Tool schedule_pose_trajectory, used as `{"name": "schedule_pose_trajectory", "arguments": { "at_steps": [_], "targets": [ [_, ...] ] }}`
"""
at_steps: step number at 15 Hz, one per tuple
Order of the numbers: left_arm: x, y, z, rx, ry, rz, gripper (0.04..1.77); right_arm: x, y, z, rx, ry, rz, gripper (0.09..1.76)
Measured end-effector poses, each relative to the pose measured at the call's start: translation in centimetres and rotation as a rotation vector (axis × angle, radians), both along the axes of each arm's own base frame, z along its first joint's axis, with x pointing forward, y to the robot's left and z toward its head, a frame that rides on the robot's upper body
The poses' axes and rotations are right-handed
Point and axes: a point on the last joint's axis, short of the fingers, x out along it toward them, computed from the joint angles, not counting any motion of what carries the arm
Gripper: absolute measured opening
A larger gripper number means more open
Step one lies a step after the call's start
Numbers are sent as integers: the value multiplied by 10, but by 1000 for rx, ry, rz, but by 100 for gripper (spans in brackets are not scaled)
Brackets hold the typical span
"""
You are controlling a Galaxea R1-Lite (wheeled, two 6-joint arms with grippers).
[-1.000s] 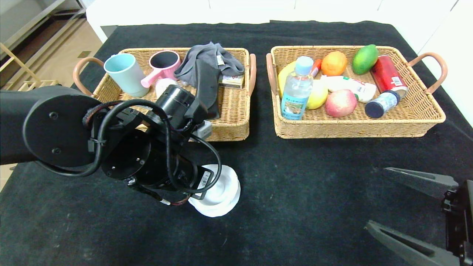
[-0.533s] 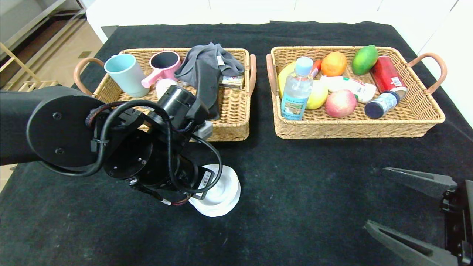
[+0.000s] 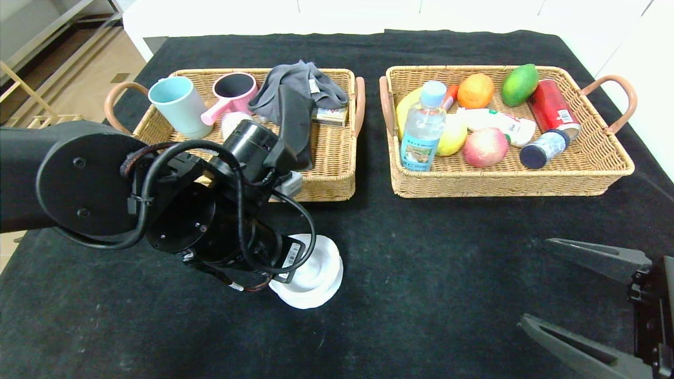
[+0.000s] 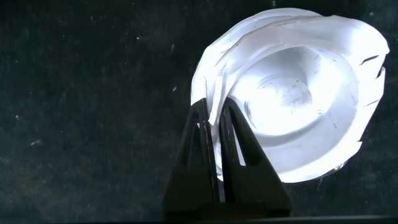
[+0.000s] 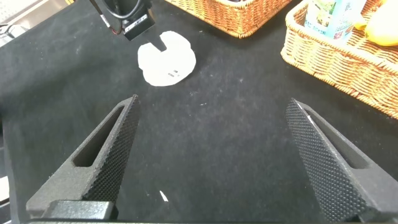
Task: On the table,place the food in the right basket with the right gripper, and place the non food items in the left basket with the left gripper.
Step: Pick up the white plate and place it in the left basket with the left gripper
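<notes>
Pinching white bowl (image 4: 298,93) rim, left pincer (image 4: 214,118), baskets beyond

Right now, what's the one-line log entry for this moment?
left gripper: shut on paper plates rim, on table | right gripper: open, idle near table edge | left basket: awaiting plates | right basket: food in

A white stack of plates (image 4: 298,99) is held at its rim between the black fingers of the left gripper (image 4: 214,134), over a black table cloth (image 3: 421,263). Beyond that gripper, tan woven wicker is seen on the left basket (image 3: 337,179), with a pale blue cup (image 3: 179,105), a pink mug (image 3: 234,89) and a grey cloth (image 3: 300,84) inside.
</notes>
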Motion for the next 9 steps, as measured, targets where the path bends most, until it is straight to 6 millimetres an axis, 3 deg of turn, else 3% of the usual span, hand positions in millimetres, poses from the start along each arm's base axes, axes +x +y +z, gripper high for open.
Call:
{"name": "schedule_pose_trajectory", "arguments": {
  "at_steps": [9],
  "targets": [
    [-27, 15, 33, -128, -46, -38, 14, 0, 0, -1, -5, 7, 1, 171]
  ]
}}
